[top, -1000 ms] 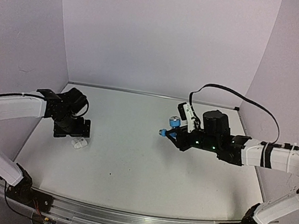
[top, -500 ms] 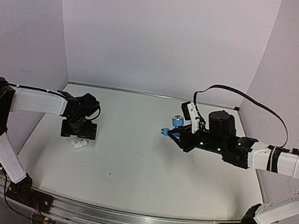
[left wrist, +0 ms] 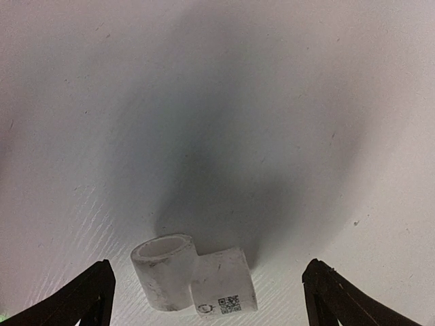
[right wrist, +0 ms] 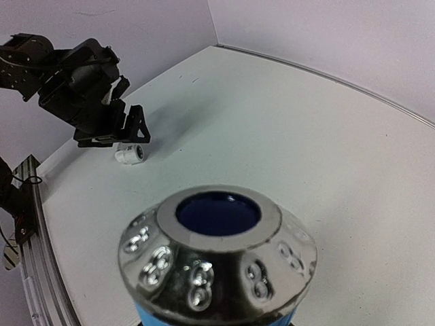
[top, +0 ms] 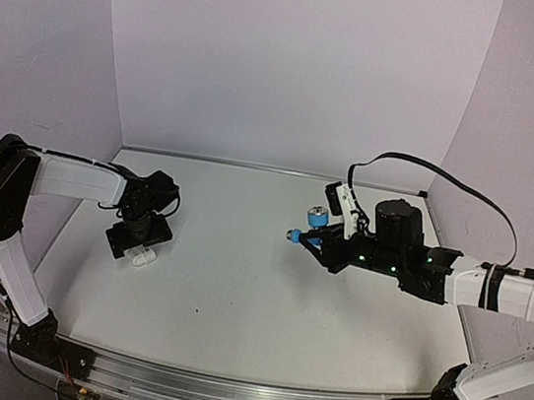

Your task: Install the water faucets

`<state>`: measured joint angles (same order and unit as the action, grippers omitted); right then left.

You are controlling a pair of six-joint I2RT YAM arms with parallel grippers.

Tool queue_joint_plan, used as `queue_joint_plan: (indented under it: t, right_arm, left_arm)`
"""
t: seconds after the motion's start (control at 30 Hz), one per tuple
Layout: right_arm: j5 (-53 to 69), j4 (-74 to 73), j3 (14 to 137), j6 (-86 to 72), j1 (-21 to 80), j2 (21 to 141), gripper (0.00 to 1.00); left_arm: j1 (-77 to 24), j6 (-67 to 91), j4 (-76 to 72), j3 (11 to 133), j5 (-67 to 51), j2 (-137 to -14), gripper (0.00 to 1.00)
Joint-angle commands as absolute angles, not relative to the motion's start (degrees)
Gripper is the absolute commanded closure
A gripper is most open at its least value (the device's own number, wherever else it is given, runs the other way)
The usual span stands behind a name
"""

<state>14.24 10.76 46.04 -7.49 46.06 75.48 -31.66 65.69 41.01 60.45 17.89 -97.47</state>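
The pale bench [top: 232,305] has an arm coming in from each side, the two well apart. The left arm [top: 71,178] is much the nearer to the loose piece. Its left pincer [top: 141,248] points down with the jaws spread as wide as they go and nothing in them. The white fitting [left wrist: 194,282] lies on the bench between the fingertips [left wrist: 92,299], closer to the left one and touching neither. Its long axis runs across that gap, a little skewed, with an open socket tipped up at its left end, so I'd say closing would press it end to end. Over mid-bench the right pincer [top: 316,237] is clamped on the light-blue tap body [top: 310,222]. The tap's chrome cap [right wrist: 217,251] fills the lower middle of the right wrist view, hiding that pincer's fingers and the spout. From overhead the fitting sits half tucked under the left pincer.
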Motion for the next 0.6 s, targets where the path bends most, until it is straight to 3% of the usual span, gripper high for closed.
queue_joint_plan:
  t: [0.0, 0.13, 0.27, 0.57]
  right_arm:
    - [14.76, 14.88, 45.75, -8.16, 46.66, 73.66, 1.0]
    - [14.77, 14.94, 45.62, -8.24, 46.76, 73.65, 1.0]
    - [14.78, 15.03, 45.61, -8.44, 46.89, 73.73, 1.0]
    - [14.47, 15.2, 45.87, -8.57, 47.22, 73.91, 1.0]
  left_arm:
    - [-31.55, 71.03, 42.23, 59.41, 17.69, -97.95, 0.0]
    - [-31.57, 68.43, 41.42, 59.99, 17.96, -98.87, 0.0]
    - [-31.65, 63.86, 37.38, 58.46, 16.33, -98.68, 0.08]
    - [-35.37, 55.3, 34.01, 59.68, 13.69, -99.99, 0.44]
